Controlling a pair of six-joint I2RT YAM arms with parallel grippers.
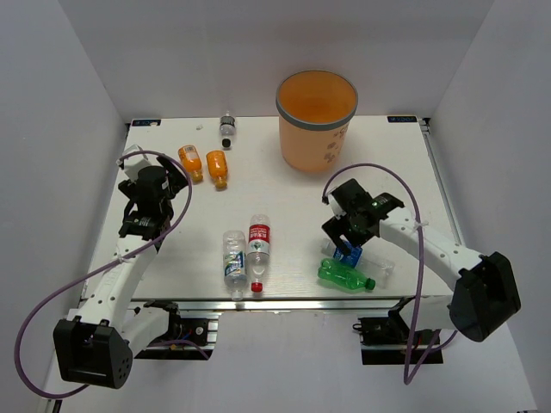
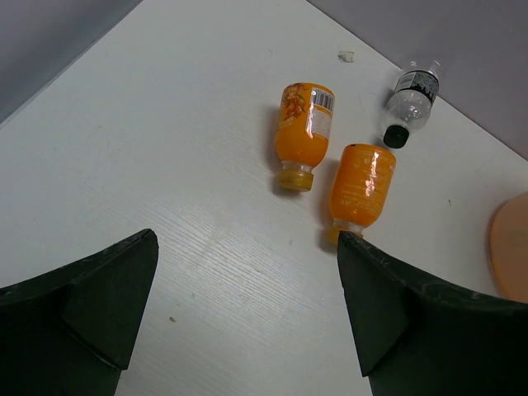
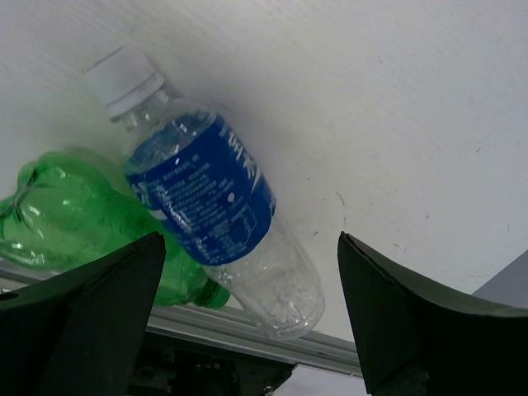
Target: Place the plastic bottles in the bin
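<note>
At front-right table (image 1: 284,185) edge | right gripper (image 1: 345,244) spread, empty, over blue bottle (image 3: 202,194) lying against green bottle (image 3: 74,223) | left gripper (image 2: 247,238) spread, facing orange bottles (image 2: 304,132) | bin (image 1: 310,144) at back | step: first pick, likely | next: lower, straddle blue bottle, close

Your left arm (image 1: 129,258) stretches from its base toward the bench's far side, well left of the bin (image 1: 316,120). The left gripper (image 2: 247,238) tilts downward, its fingers (image 2: 99,289) spread wide and holding nothing. Your right arm (image 1: 422,241) bends inward, nearer you than the bin. The right gripper (image 3: 249,239) hangs low, fingers equally wide.
</note>
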